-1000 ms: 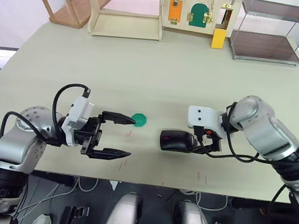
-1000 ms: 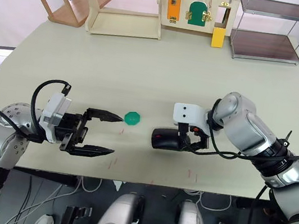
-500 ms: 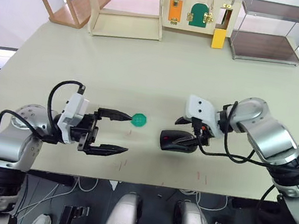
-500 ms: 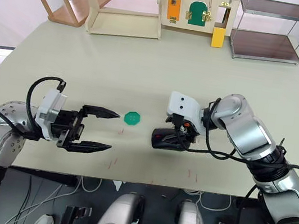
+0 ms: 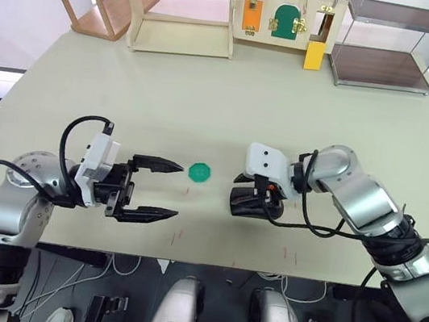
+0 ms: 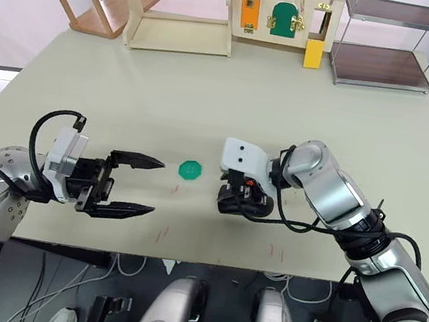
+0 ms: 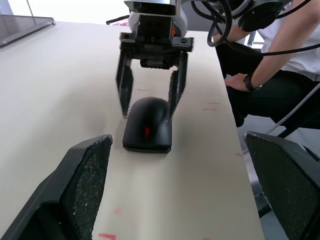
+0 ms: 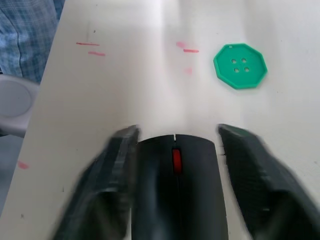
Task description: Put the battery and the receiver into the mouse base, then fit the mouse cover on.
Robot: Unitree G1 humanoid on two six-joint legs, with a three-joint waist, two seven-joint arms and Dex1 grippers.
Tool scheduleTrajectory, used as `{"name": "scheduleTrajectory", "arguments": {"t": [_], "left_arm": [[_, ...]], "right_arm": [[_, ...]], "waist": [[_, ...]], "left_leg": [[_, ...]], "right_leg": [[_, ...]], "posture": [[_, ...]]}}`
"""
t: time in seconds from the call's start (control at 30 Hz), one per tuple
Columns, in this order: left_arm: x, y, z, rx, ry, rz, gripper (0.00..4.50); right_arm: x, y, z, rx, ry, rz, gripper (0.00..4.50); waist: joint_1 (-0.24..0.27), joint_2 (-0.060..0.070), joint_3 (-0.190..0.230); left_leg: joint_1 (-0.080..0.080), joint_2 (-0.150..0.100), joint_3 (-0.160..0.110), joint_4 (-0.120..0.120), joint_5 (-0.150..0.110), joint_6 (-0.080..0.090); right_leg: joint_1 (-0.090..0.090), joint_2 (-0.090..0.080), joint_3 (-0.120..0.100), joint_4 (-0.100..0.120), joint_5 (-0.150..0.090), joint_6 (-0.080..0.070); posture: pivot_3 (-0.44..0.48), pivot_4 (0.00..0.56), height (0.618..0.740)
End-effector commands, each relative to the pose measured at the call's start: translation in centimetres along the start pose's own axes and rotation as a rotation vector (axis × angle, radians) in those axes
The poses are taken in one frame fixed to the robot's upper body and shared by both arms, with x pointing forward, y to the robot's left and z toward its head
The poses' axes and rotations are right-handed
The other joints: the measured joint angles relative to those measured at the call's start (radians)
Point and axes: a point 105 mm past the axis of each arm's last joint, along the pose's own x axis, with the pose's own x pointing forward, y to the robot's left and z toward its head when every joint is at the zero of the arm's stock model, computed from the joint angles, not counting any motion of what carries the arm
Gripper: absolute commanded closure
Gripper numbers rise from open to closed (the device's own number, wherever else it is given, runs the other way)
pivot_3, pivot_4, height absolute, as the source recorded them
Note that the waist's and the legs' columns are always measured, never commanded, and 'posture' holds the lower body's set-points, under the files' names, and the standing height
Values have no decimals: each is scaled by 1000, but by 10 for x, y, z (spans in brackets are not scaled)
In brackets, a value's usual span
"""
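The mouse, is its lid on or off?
On. The mouse lies flat on the table as one smooth black shell with a red wheel; no open compartment shows. The right gripper straddles it, fingers apart.

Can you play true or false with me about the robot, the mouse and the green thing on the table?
1. The right claw has one finger on each side of the mouse. True.
2. The left claw is holding the green tray. False: it is open and holds nothing; the tray lies on the table apart from it.
3. The mouse lies flat on the table with its cover on. True.
4. The green tray sits on top of the mouse. False: it lies on the table beside the mouse.
5. The left claw is shut tight. False: its fingers are spread wide.
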Motion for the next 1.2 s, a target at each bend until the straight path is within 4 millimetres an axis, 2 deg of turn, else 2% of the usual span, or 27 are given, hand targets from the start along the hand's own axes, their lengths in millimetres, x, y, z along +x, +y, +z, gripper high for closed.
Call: {"name": "scheduleTrajectory", "arguments": {"t": [0.03,0.57,0.93,1.2], "left_arm": [[-4,-1,7,38,7,10,0],[-2,-1,5,29,7,18,0],[-2,-2,5,30,9,19,0],[-1,-3,6,31,6,20,0]], "right_arm": [[0,-3,13,-65,-21,-12,2146],[22,-1,2,-60,53,34,2146],[29,0,-33,-42,242,56,2146],[32,1,-35,-49,241,49,2146]], "waist": [[0,0,0],[0,0,0],[1,0,0],[2,0,0]], "left_leg": [[0,0,0,0,0,0],[0,0,0,0,0,0],[0,0,0,0,0,0],[1,0,0,1,0,0]], "right_leg": [[0,0,0,0,0,0],[0,0,0,0,0,0],[0,0,0,0,0,0],[1,0,0,1,-1,-1]], "posture": [[0,150,740],[0,150,740],[0,150,740],[0,150,740]]}}
